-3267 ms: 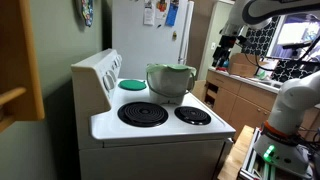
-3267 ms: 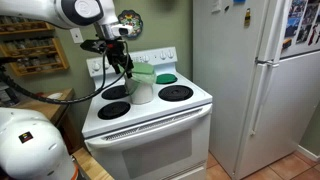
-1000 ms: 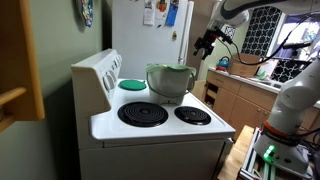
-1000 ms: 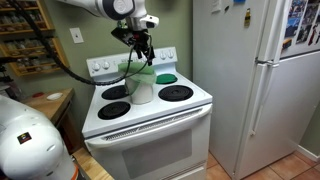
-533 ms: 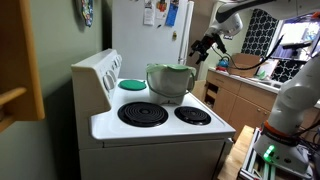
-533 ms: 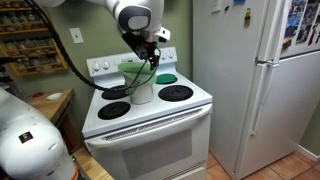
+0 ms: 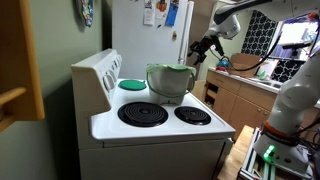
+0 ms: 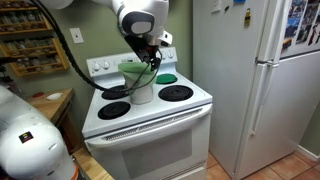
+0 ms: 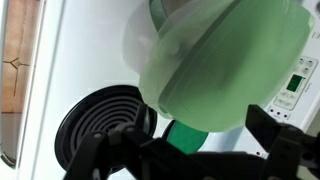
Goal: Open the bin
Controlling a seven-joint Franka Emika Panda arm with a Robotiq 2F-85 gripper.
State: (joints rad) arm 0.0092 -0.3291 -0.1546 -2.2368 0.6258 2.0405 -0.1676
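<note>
- Bin (image 7: 170,82) stands on the stove (image 7: 160,130), toward the back, green lid (image 9: 225,60) on top.
- Gripper (image 8: 152,64) hangs just above the lid, jaws wide, holding nothing.
- Green disc (image 7: 132,85) beside bin; burners (image 7: 143,114) in front.

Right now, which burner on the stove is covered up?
The back one nearest the fridge: a flat green disc lies on it. The other three show bare black coils.
</note>
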